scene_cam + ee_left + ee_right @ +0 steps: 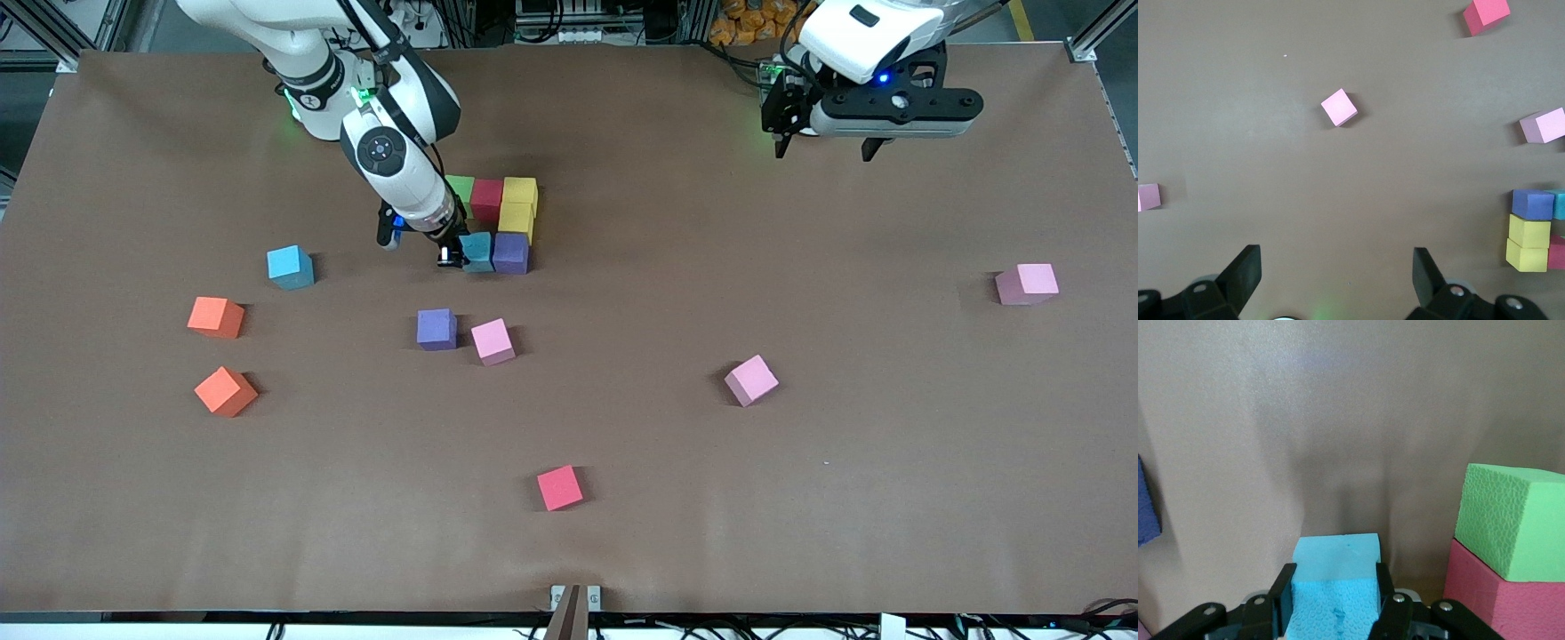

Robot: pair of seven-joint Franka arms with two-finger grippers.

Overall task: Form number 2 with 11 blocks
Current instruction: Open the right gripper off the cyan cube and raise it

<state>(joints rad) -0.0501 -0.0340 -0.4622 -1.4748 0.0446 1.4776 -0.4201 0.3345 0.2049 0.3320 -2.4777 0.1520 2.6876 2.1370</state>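
Front view: partial number 2 (498, 222) near the right arm's base, its top row of green block (460, 188), dark red block (486, 197) and yellow block (520, 191) running along the table's length, second yellow block (516, 218) and purple block (511, 252) stepping toward the camera. Right gripper (452, 256), clamped on a light blue block (477, 251), sets it touching the purple block. Loose around the figure: light blue cube (290, 267), purple cube (436, 329), three pink cubes (492, 341), two orange cubes (216, 317), red cube (560, 488); left gripper (822, 147) waits with fingers spread.

No readable text — none anywhere
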